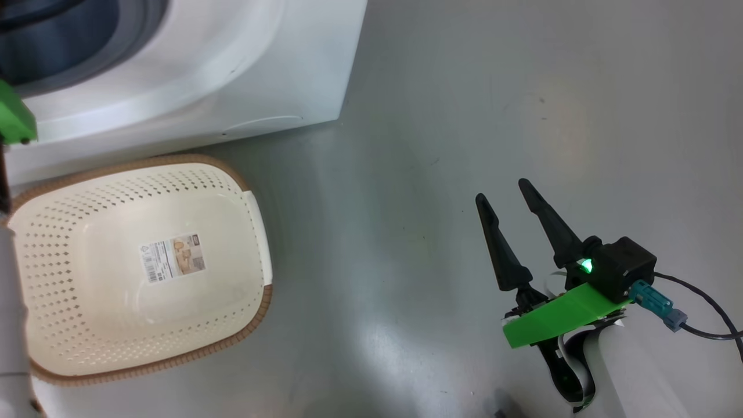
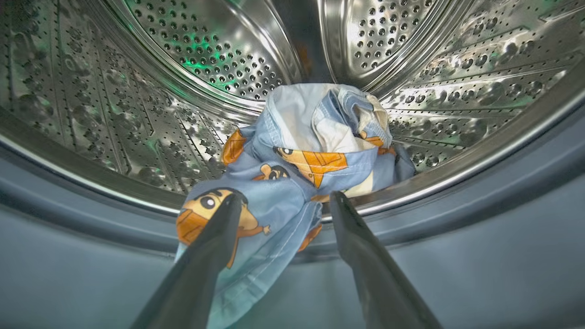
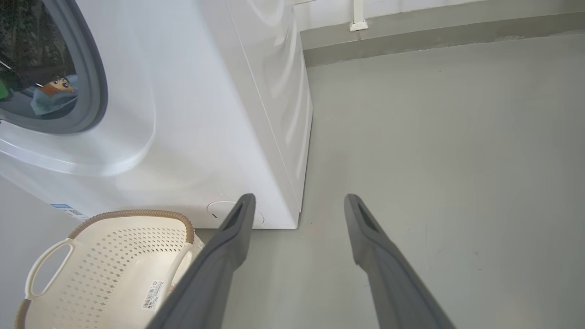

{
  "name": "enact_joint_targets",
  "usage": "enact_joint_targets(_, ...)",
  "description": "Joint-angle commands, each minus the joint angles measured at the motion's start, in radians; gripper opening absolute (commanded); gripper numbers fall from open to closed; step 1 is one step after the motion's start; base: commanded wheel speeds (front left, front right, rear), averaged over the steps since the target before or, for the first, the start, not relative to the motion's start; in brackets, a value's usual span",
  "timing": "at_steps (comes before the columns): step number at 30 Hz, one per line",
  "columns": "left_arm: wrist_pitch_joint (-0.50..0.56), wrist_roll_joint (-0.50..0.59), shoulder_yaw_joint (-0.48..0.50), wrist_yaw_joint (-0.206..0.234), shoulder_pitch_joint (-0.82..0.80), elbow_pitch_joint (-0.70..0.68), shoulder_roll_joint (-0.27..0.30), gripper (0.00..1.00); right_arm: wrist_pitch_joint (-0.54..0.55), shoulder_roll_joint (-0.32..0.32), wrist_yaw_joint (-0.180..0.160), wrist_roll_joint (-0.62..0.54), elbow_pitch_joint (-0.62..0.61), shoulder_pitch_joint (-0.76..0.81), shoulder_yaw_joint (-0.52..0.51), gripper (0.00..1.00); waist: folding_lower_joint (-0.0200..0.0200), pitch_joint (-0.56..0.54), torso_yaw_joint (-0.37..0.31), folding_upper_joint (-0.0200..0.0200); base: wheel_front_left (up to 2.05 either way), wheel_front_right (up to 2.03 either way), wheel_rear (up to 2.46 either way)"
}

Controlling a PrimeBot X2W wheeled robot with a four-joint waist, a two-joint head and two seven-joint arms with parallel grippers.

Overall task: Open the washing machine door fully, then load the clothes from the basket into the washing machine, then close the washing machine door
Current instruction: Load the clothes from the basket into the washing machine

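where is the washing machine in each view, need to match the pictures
Head view: washing machine at the top left, white front above the basket.
Left wrist view: its steel drum across the top, clothes in the middle.
Right wrist view: white body over the left half.
Shared landmark: the grey gasket.
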Motion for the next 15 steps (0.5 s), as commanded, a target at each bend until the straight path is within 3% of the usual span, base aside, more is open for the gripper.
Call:
enact_joint_targets(1,0.022,0.011,0.016,0.018,-0.035,0.004,0.061,1.0,-0.012,0.007,0.006,0.012,-0.019,0.004,0.024,1.0,0.0,0.009,-0.006,0.0,0.0,0.0,0.0)
enact_joint_targets(15,0.199,0.028,0.004,0.084,-0.156,0.2,0.109,1.0,-0.012,0.008,0.006,0.037,-0.021,-0.002,0.028,1.0,0.0,0.038,-0.03,0.0,0.0,0.0,0.0)
